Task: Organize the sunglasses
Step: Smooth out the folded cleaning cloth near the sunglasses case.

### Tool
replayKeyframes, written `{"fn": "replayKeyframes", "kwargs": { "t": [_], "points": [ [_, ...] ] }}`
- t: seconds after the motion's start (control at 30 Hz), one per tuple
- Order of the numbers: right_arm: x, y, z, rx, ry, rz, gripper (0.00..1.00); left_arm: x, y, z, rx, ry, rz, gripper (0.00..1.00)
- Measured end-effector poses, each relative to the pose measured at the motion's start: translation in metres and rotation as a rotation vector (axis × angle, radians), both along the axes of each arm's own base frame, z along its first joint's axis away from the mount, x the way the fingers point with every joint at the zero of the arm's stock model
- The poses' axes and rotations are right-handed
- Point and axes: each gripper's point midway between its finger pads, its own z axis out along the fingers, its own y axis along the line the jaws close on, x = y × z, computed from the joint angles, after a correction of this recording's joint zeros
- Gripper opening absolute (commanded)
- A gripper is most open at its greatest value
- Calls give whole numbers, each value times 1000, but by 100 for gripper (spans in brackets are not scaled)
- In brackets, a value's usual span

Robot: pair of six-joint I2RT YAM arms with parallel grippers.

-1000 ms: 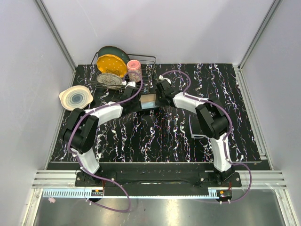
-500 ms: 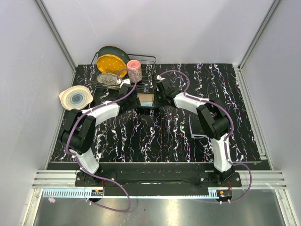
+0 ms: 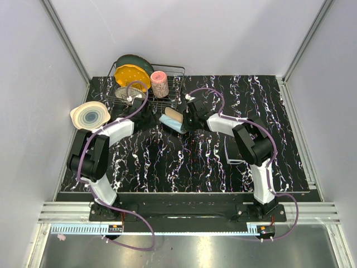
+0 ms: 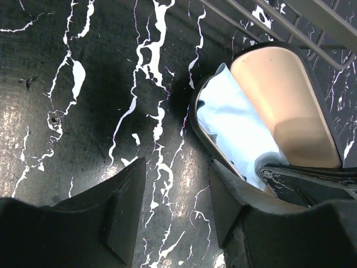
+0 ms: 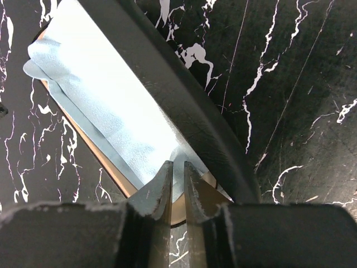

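Left gripper (image 4: 178, 167) now off case (image 4: 284, 95)

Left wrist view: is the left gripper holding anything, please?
No, the left gripper stands open over the table, beside the glasses case.

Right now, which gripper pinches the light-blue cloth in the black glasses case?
The right gripper: shut on a corner of the light-blue cloth; the left gripper stands open, empty.

Left end effector (image 4: 177, 167) agape, empty; blue cloth (image 4: 234, 123) in open case (image 4: 284, 95).
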Motion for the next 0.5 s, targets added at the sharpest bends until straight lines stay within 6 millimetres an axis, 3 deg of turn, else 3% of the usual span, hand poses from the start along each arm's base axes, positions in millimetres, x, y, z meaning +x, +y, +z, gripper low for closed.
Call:
{"fn": "replayKeyframes", "kwargs": {
  "t": [0.2, 0.33, 0.5],
  "points": [
    [0, -1, -1, -13, -15, 23, 19, 4, 9, -1, -60, 24, 21, 50],
    [1, -2, -1, -35, -36, 50, 19, 16, 10, -5, -112, 47, 13, 36],
    [3, -5, -2, -59, -59, 73, 18, 25, 3, -12, -157, 75, -11, 25]
  ]
}}
